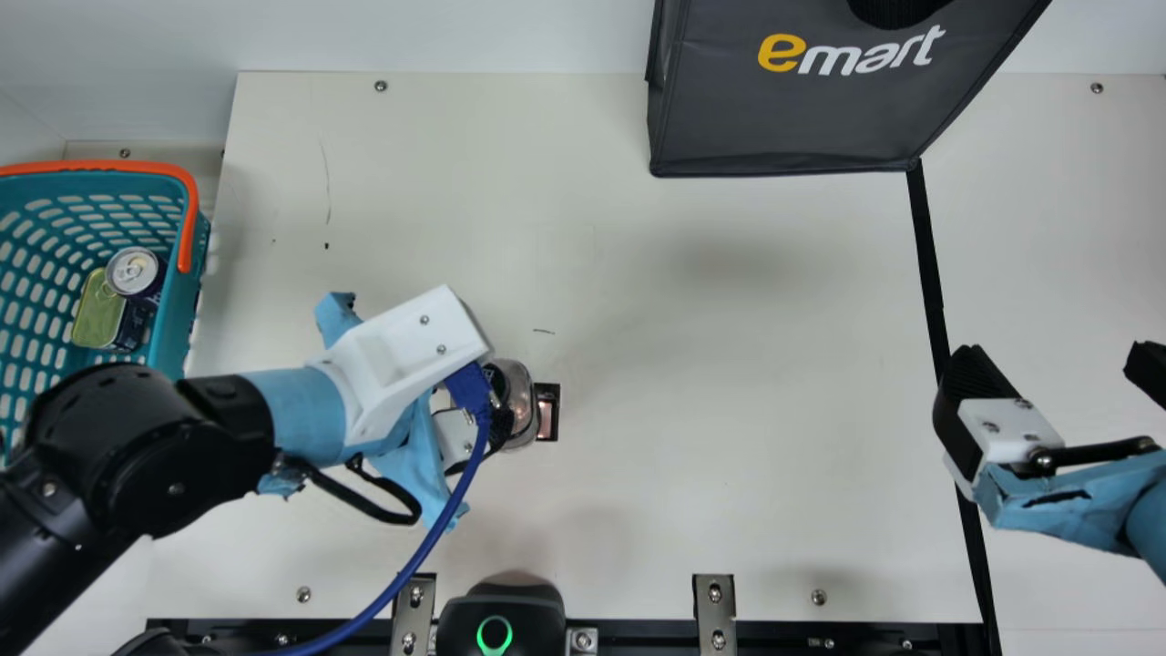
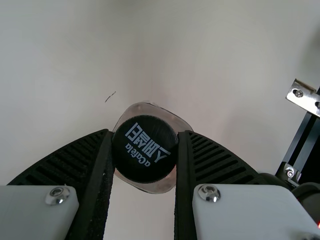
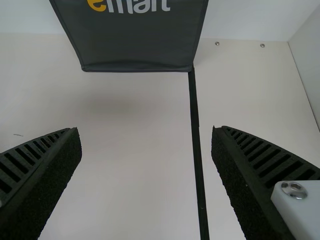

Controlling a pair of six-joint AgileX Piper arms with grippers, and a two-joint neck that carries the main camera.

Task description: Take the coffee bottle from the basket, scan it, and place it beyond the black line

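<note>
- Clearly at the far left stands the teal basket [image 1: 178, 319], its orange handle [image 1: 188, 211] resting over the rim; inside, a round can [image 1: 135, 271] and a yellow-green tin [image 1: 98, 314] sit side by side.
- Next comes the left gripper [image 1: 496, 401], closed on the coffee bottle [image 1: 522, 401]: in its wrist view the ribbed fingers press from both sides at the black cap [image 2: 145, 148], parted by about the cap's width. The bottle is over the cream surface [image 1: 638, 501], between the basket and the black line; whether its base touches down, I can't tell.
- Nearer the front edge, below the bottle in the main view, is the black scanner [image 1: 524, 606] with a lit green ring [image 1: 495, 635].
- Further right, at the back, stands a dark grey bag [image 1: 774, 118].
- The black line [image 1: 931, 282] runs from the bag's near right corner down to the front edge.
- Rightmost, the right gripper [image 1: 1061, 362] is wide open and empty, one finger above the line.
</note>
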